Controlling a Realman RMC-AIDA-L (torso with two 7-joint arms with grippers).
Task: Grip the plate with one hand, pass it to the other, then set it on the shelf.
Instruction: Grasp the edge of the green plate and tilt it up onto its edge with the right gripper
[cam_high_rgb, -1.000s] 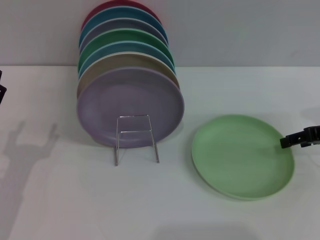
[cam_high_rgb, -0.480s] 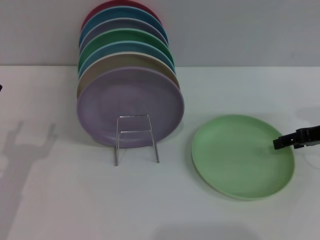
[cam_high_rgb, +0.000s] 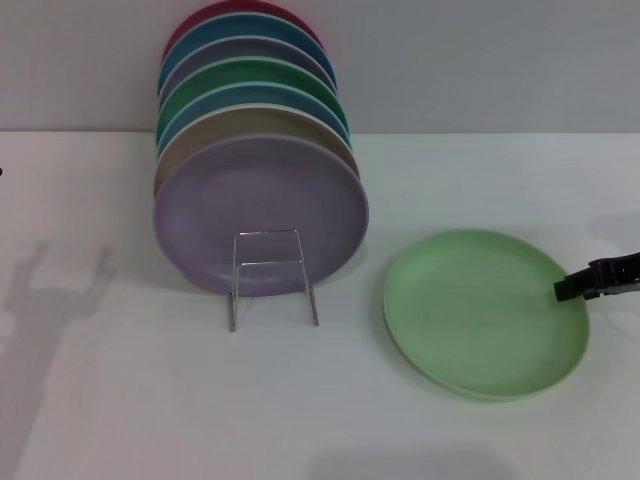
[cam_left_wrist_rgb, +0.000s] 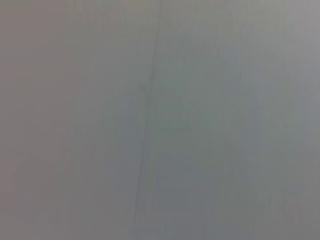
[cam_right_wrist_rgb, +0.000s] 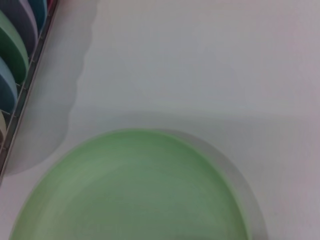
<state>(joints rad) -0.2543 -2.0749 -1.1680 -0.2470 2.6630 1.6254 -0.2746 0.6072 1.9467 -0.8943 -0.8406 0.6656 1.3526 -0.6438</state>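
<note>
The light mint-green plate lies flat on the white table, to the right of the rack. It fills the lower part of the right wrist view. My right gripper, black, reaches in from the right edge, its tip over the plate's right rim. The silver wire shelf stands left of the plate, its squared front loop empty. My left gripper is almost out of view; its shadow falls on the table at the left.
Several coloured plates stand on edge in the rack, a lilac plate in front. The same row shows in the right wrist view. A grey wall runs behind. The left wrist view shows only a plain grey surface.
My right gripper moved left over the plate's rim, then drew back a little to the right. The dark bit of the left arm at the left edge has shrunk to a speck.
</note>
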